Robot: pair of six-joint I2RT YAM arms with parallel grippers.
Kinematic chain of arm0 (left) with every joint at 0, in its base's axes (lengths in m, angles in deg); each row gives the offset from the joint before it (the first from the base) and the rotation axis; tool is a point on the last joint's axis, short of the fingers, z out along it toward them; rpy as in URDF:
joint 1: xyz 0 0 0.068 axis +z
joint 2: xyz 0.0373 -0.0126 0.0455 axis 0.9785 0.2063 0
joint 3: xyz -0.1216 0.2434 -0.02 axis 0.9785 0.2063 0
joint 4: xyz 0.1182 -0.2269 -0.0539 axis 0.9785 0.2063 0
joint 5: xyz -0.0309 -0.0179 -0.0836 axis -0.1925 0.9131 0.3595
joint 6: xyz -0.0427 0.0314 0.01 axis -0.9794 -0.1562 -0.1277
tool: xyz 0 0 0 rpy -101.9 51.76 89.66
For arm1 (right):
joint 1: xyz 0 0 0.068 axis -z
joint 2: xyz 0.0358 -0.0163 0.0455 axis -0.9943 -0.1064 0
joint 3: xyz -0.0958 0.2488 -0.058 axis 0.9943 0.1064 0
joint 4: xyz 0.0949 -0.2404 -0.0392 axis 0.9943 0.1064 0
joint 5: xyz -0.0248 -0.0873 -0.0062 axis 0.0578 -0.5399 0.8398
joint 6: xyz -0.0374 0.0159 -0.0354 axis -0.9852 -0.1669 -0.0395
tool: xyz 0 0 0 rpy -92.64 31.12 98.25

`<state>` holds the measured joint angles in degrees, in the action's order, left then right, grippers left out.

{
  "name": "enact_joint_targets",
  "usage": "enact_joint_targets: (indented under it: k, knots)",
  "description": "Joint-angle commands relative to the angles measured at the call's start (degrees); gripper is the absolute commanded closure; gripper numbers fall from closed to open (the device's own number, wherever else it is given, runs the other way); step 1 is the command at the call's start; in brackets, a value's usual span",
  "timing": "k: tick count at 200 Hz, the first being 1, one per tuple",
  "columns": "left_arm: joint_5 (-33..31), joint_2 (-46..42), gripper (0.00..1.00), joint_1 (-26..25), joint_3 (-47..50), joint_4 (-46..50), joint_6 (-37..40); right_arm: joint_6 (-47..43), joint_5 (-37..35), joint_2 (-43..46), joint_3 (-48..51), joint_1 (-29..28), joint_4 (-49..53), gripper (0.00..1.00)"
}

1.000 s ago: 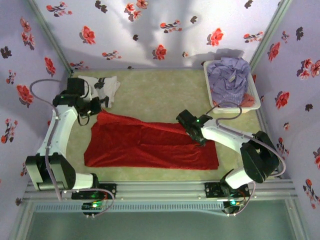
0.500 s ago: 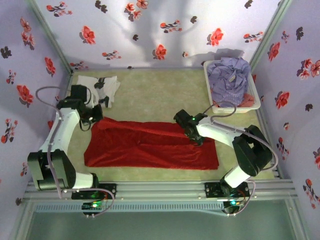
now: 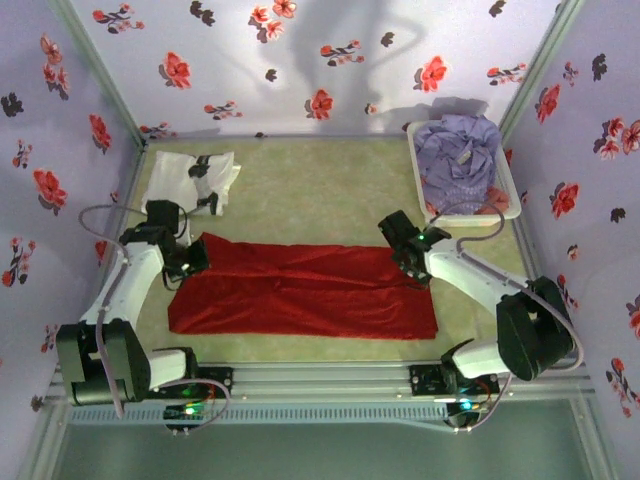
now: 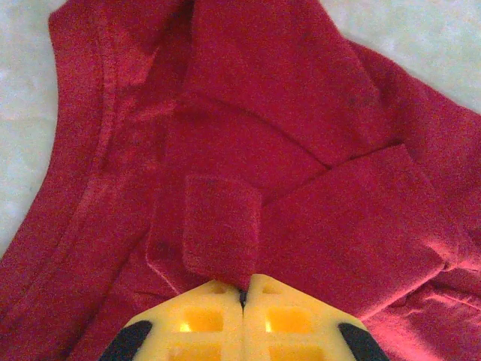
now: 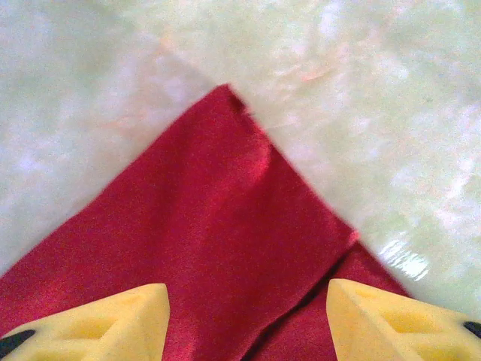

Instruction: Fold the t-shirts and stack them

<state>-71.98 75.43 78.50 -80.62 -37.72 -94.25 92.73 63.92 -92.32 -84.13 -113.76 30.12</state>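
One white basket (image 3: 414, 150) at far right holds the lavender t-shirt (image 3: 455, 150); red t-shirt (image 3: 300, 290) lies on the table (image 3: 310, 185), left gripper (image 4: 243, 297) pinching its fold, right gripper (image 5: 248, 301) spread above its corner

I see spread t-shirt (image 3: 300, 290) flat before me. Folded t-shirt (image 3: 190, 175) behind its left end. Basket (image 3: 419, 170) behind its right end; crumpled t-shirt (image 3: 455, 150) in basket.

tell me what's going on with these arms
A red t-shirt lies spread on the table, partly folded. The left hand is shut, pinching a fold near the neckline. The right hand is open over a corner of the shirt, holding nothing. A white printed t-shirt lies at the back left.
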Motion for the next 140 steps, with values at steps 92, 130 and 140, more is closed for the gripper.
enact_joint_targets:
  k: [92, 130, 140]
  knots:
    - [-4.05, 11.67, 0.61, 0.07, -4.60, 10.41, -6.27, -7.21, 1.01, -0.71, -4.26, 1.12, 0.43, 0.38]
    - [-3.42, 11.45, 0.42, -2.60, -12.43, 12.88, -6.25, -9.34, 1.75, -0.29, -5.95, 1.65, 0.82, 0.38]
    - [-2.55, 13.73, 0.41, -4.60, -14.16, 12.34, -6.10, -9.77, 2.30, -0.53, -6.50, 1.74, 0.70, 0.38]
